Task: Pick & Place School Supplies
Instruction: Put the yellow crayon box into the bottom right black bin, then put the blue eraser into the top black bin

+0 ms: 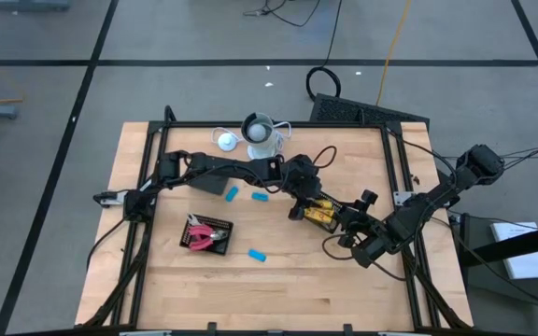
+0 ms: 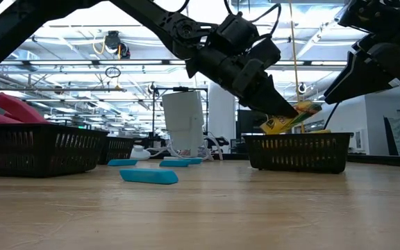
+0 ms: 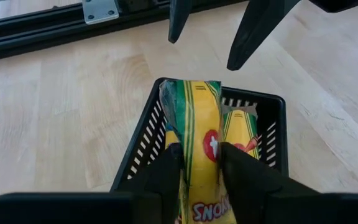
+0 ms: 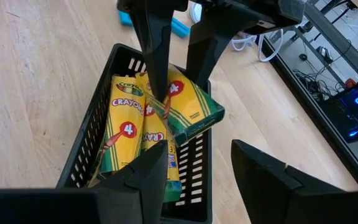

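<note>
left gripper is clamped on a crayon box over the right basket, so I'd lower it flat beside the others before letting go, right gripper waiting open nearby.

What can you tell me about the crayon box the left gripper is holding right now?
The crayon box is a small yellow cardboard pack with green stripes, red round marks and Crayola lettering. The left gripper is shut on it, its dark fingers pressing both flat sides. The box hangs tilted over the black mesh basket, its lower end dipping among other crayon boxes lying inside. Whether it already rests on them is hard to tell. The right gripper hovers open beside the basket.
</note>
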Robot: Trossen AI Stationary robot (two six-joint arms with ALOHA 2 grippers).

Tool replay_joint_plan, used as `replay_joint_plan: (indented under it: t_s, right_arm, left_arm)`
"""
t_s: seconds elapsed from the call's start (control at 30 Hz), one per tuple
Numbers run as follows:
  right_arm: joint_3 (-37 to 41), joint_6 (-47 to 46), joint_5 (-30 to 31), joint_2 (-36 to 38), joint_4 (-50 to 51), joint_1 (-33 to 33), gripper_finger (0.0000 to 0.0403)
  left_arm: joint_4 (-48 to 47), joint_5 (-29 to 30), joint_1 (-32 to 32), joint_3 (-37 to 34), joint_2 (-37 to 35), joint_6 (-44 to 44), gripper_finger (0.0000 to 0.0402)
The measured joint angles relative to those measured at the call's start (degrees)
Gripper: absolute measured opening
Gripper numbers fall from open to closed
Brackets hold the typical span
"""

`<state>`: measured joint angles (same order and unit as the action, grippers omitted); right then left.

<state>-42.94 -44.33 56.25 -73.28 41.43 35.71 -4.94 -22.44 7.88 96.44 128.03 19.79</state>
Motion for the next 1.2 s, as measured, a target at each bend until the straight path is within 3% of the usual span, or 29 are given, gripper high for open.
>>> replay_joint_plan:
  t_s: [0.2, 0.37, 1.2]
  right_arm:
    - [0.00, 0.00, 0.00, 0.00, 0.00, 0.01, 0.0167]
    - [0.00, -0.01, 0.00, 0.00, 0.00, 0.01, 0.0167]
    - [0.00, -0.03, -0.02, 0.00, -0.02, 0.01, 0.0166]
  left_arm:
    - [0.10, 0.44, 0.00, 0.00, -0.02, -0.39, 0.0182]
    - [0.07, 0.96, 0.00, 0.00, -0.04, -0.39, 0.0212]
    - [0.47, 1.48, 0.00, 0.00, -0.04, -0.43, 0.0216]
